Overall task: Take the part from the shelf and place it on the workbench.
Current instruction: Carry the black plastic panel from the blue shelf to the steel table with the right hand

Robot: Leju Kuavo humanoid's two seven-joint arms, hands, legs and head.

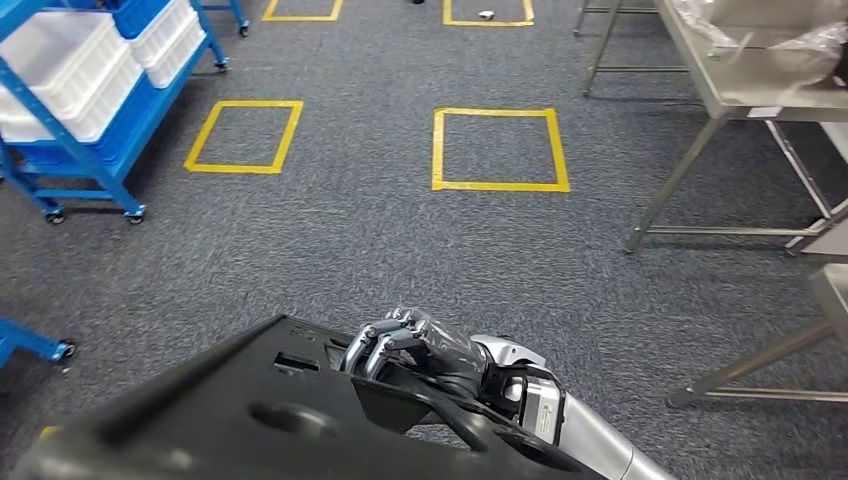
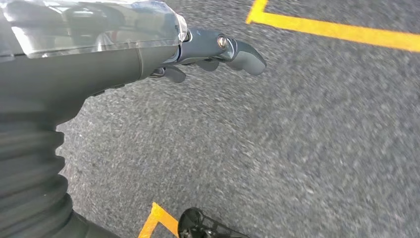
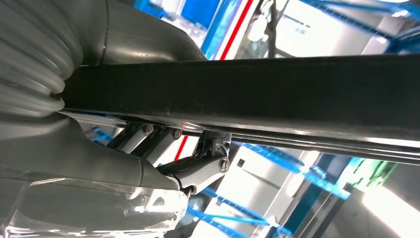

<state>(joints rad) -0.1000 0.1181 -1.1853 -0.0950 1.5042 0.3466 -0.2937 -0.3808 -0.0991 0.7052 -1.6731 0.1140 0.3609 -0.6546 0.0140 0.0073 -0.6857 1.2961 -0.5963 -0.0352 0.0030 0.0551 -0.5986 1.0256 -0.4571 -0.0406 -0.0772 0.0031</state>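
Low at the near edge of the head view, the part [image 1: 230, 410] is riding in front of the robot, a broad black plate with slots and holes, carried above the carpet [image 1: 400, 250]. It is looking rigid and fairly heavy, probably smooth-faced, so an edge grip with fingers wrapped over the rim suits it best. The right hand [image 1: 420, 345] is clamping that far edge, fingers [image 3: 198, 168] curling tight against the black bar. The left hand [image 2: 218, 49] is hanging over the floor, fingers loosely bent, holding nothing. The desk [image 1: 740, 95] is standing far right.
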